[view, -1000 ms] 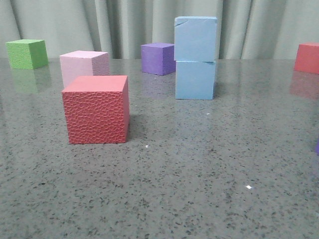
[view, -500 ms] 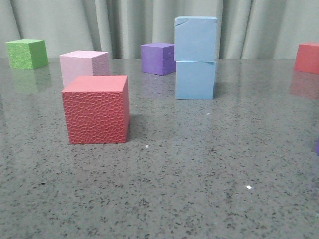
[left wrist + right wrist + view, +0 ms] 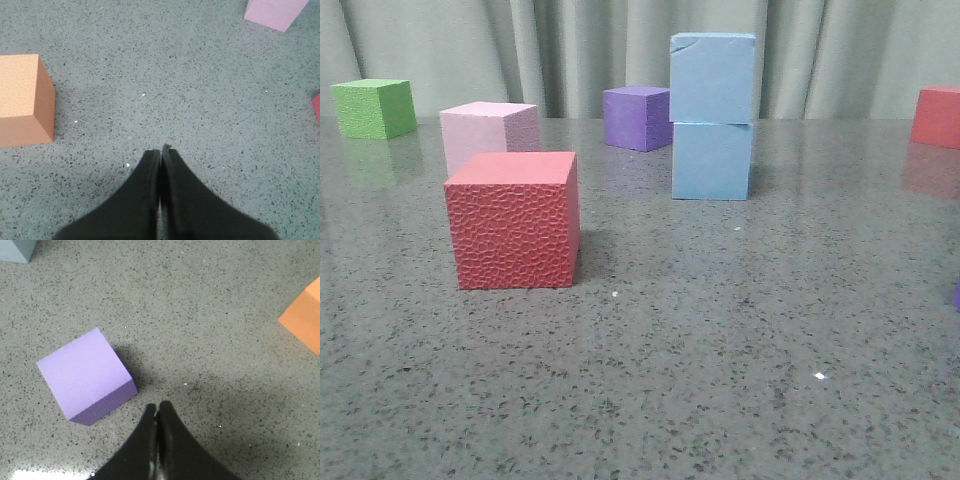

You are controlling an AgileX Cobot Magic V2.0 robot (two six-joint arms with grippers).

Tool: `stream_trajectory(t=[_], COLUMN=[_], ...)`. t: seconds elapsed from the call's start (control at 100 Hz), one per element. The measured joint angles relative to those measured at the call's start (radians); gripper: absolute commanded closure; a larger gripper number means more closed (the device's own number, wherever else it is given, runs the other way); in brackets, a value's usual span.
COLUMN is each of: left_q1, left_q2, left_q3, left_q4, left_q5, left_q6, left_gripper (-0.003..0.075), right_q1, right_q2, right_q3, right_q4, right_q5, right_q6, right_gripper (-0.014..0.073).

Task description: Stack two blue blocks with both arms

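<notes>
Two sky-blue blocks stand stacked at mid-table in the front view: the upper block [image 3: 712, 78] sits squarely on the lower block [image 3: 711, 161]. No gripper shows in the front view. My left gripper [image 3: 161, 150] is shut and empty above bare tabletop. My right gripper [image 3: 158, 406] is shut and empty, close to a purple cube [image 3: 84, 374] and apart from it. A blue-grey corner [image 3: 17, 249] shows at the edge of the right wrist view.
A red cube [image 3: 512, 220] stands front left, a pink cube [image 3: 488, 134] behind it, a green cube [image 3: 374, 108] far left, a purple cube [image 3: 637, 117] behind the stack, a red cube [image 3: 936, 116] far right. Orange cubes [image 3: 22, 100] [image 3: 304, 320] show in the wrist views.
</notes>
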Motion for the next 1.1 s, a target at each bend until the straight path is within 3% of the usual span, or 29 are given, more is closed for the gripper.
stream_trajectory(t=[1.1], left_q1=[0.0], left_q2=[-0.002], left_q3=[0.004], left_q4=[0.01], left_q5=[-0.022], left_q6=[0.0], left_gripper=[0.0739], right_q1=[0.0], right_q2=[0.0], right_q3=[0.0], right_q4=[0.002], right_q5=[0.0], right_q6=[0.0], right_gripper=[0.0662])
